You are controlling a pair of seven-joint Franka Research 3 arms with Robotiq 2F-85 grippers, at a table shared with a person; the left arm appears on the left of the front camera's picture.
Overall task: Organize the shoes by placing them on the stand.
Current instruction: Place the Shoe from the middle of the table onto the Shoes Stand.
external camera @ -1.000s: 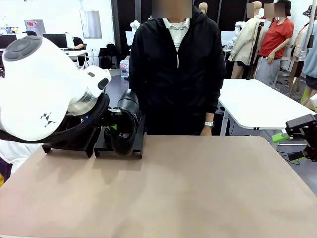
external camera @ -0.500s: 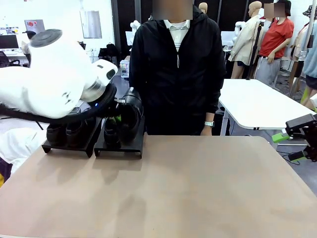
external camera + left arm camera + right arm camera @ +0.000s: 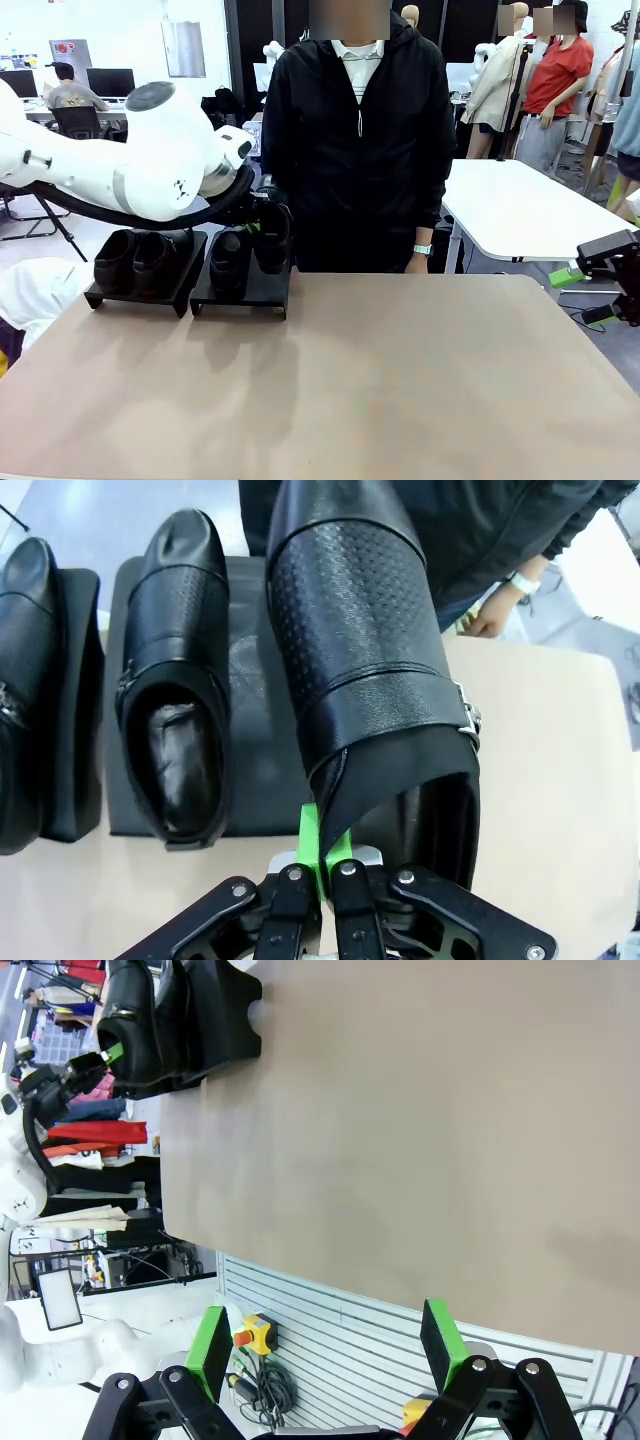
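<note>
Since before, left arm drew back, uncovering two shoes (image 3: 135,257) on far stand. Left gripper (image 3: 322,868) pinches fourth shoe's (image 3: 375,670) heel rim, third shoe (image 3: 180,680) beside on stand (image 3: 250,710). Right gripper (image 3: 325,1345) gapes wide, holding nothing.

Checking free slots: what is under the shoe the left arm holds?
Under the held shoe lies the right stand, with one shoe in its other half. The slot directly beneath is covered.

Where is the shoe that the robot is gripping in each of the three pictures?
Front view: the held shoe hangs over the right stand, left of centre.
Left wrist view: centre, large, above that stand.
Right wrist view: top left.
Shared landmark: the right stand.
</note>
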